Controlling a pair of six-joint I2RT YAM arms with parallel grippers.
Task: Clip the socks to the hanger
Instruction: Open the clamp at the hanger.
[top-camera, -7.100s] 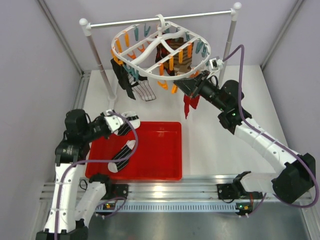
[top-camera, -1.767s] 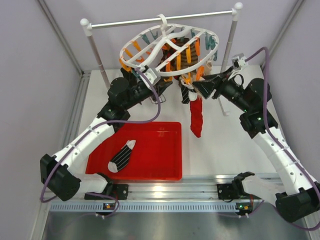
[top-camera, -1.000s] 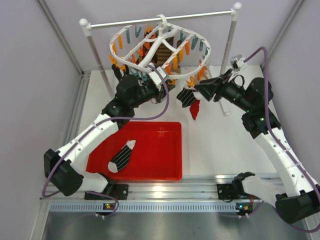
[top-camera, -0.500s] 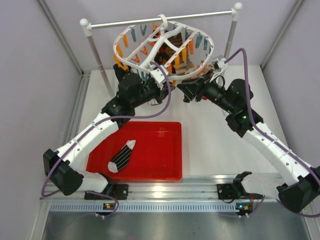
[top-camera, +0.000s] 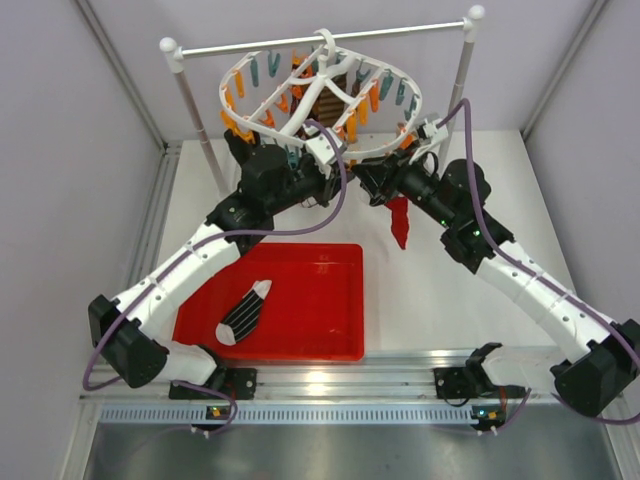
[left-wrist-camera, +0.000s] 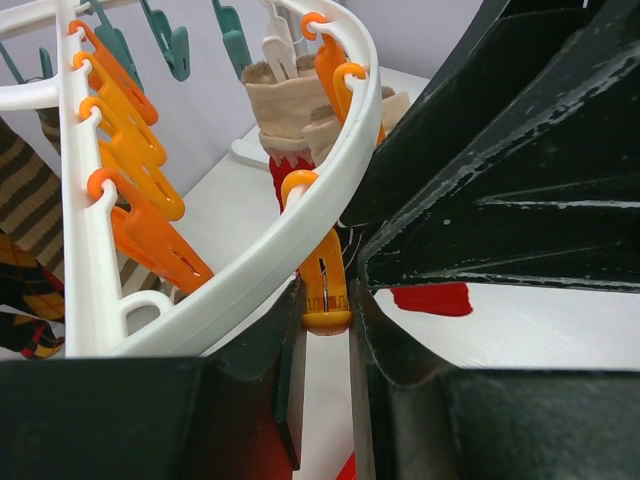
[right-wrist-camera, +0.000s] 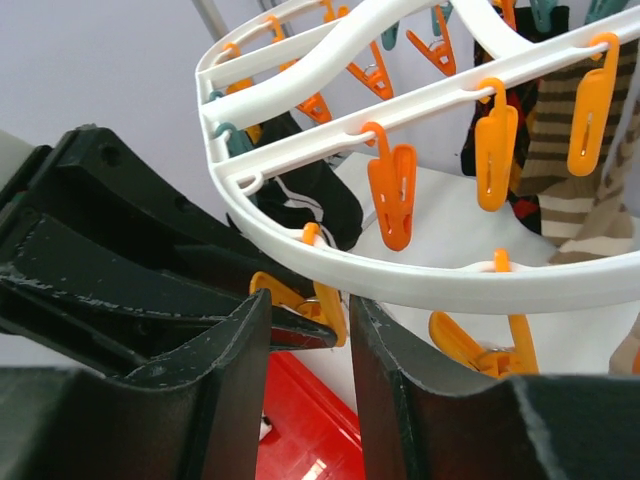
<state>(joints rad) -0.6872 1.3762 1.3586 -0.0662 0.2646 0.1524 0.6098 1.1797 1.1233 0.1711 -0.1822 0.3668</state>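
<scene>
The white hanger (top-camera: 232, 88) hangs from the rod with its orange and teal clips. My left gripper (top-camera: 330, 185) (left-wrist-camera: 325, 300) is under its near rim (left-wrist-camera: 250, 270), shut on an orange clip (left-wrist-camera: 325, 295). My right gripper (top-camera: 365, 188) (right-wrist-camera: 310, 300) faces it nose to nose, its fingers close on either side of that same clip (right-wrist-camera: 335, 300). The dark red sock (top-camera: 401, 222) (left-wrist-camera: 430, 298) dangles from beneath the right gripper. A black striped sock (top-camera: 245, 312) lies in the red tray (top-camera: 320, 300). Brown striped (right-wrist-camera: 580, 200), black (right-wrist-camera: 300, 195) and beige (left-wrist-camera: 290, 110) socks hang clipped.
The hanger's hook sits on a white rod (top-camera: 250, 45) carried by two posts (top-camera: 195, 120) (top-camera: 460, 85) at the back. The red tray fills the front left of the table. Grey walls close in both sides, and a metal rail runs along the near edge.
My left gripper has come in rightward, until it meets the right gripper under the hanger. The hanger has swung a little. The left gripper has taken hold of an orange clip.
</scene>
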